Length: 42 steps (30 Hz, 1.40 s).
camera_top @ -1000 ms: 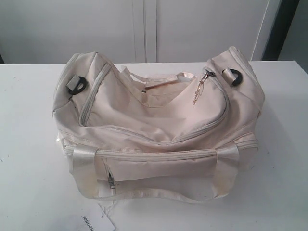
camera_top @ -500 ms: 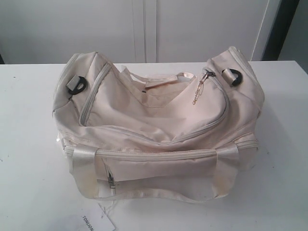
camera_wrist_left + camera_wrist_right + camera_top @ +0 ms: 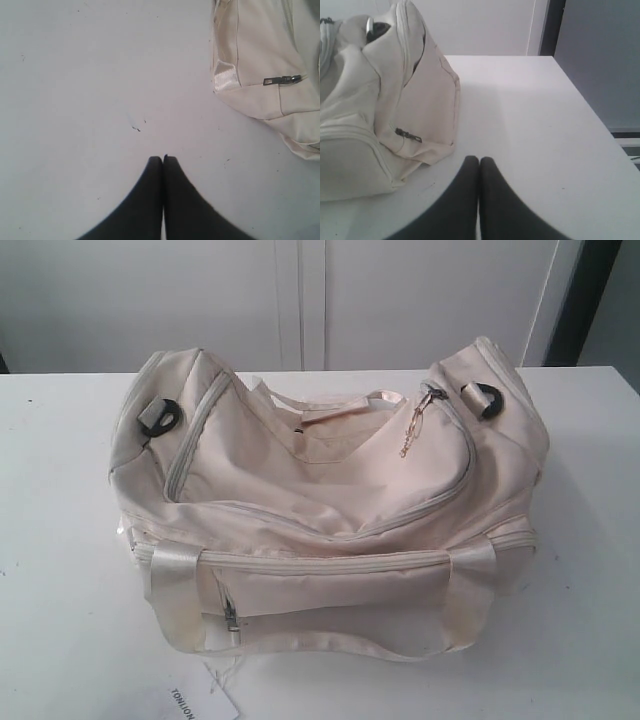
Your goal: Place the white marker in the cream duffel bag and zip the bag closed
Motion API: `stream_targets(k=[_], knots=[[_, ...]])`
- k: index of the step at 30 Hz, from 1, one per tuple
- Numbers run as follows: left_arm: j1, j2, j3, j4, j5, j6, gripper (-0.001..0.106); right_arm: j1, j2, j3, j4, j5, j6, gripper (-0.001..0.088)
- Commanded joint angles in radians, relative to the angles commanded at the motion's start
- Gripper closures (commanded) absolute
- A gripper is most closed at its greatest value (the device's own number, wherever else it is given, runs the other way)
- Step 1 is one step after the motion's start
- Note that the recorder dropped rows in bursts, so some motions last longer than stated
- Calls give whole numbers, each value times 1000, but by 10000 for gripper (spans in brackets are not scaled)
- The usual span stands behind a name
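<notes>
Only the right gripper has moved; the cream duffel bag (image 3: 330, 500) sits unzipped; left gripper (image 3: 163, 159) and right gripper (image 3: 479, 160) pinched together, empty; white marker unseen, task unbegun.

Flat white matte desk (image 3: 60, 540) is carrying two things. Large soft cream fabric duffel bag (image 3: 330, 490) is sitting on it around the middle, with its long side and front pocket facing the near edge and its shiny front strap lying on the surface. Flat white paper tag with black lettering (image 3: 200, 702) is lying on the desk just in front of the bag's near corner, on the left of the exterior view, and is running off the frame. Bag is casting a soft shadow on the desk to its right. A few small dark specks (image 3: 136, 128) are showing on the surface in the left wrist view.
</notes>
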Motion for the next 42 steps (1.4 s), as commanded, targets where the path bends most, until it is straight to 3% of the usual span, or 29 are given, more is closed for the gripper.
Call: stream_targets(k=[5,35,42], knots=[[0,0,0,0,0,0,1053,0,0,72,0,-43,0,868],[0,0,0,0,0,0,1053,0,0,72,-4,-58,0,868],[4,-115,8,-5,59,3,1053,0,0,72,-4,-58,0,868]])
